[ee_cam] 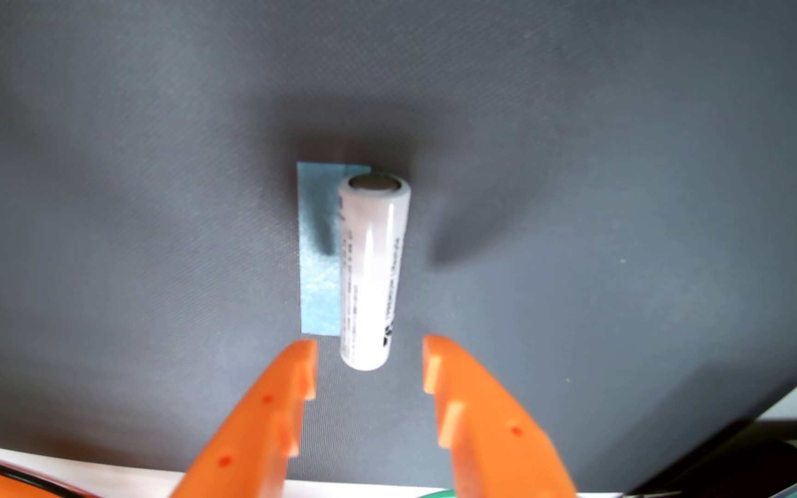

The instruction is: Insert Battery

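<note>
Grey mat [147,191]; white cylindrical battery [371,273] beside blue tape [317,287]; orange gripper [369,356] spread, empty.

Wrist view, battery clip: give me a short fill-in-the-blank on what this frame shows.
1. The white battery stands upright on a dark grey ____.
2. The strip of tape beside the battery is ____ in colour.
3. The orange gripper has its jaws ____, one fingertip to each side of the battery's lower end.
4. The battery's top end shows a flat ____ cap.

Missing words: mat; blue; open; metal
</note>
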Robot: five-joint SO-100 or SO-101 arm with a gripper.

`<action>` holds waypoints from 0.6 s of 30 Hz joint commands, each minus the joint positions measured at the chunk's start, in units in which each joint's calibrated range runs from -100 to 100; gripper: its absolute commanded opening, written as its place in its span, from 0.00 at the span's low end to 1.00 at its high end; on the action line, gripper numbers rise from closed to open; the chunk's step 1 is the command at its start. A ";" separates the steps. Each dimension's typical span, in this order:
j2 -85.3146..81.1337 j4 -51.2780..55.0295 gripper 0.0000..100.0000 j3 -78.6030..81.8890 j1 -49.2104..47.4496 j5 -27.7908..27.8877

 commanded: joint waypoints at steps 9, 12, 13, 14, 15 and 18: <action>5.29 0.11 0.14 -2.63 -0.05 0.17; 6.79 0.02 0.14 -3.62 0.30 0.22; 7.04 -0.23 0.14 -3.62 0.30 0.22; 7.37 -0.32 0.14 -3.62 0.18 0.22; 7.79 -0.40 0.14 -3.62 -0.05 0.22; 9.04 -0.57 0.13 -3.62 -0.17 0.27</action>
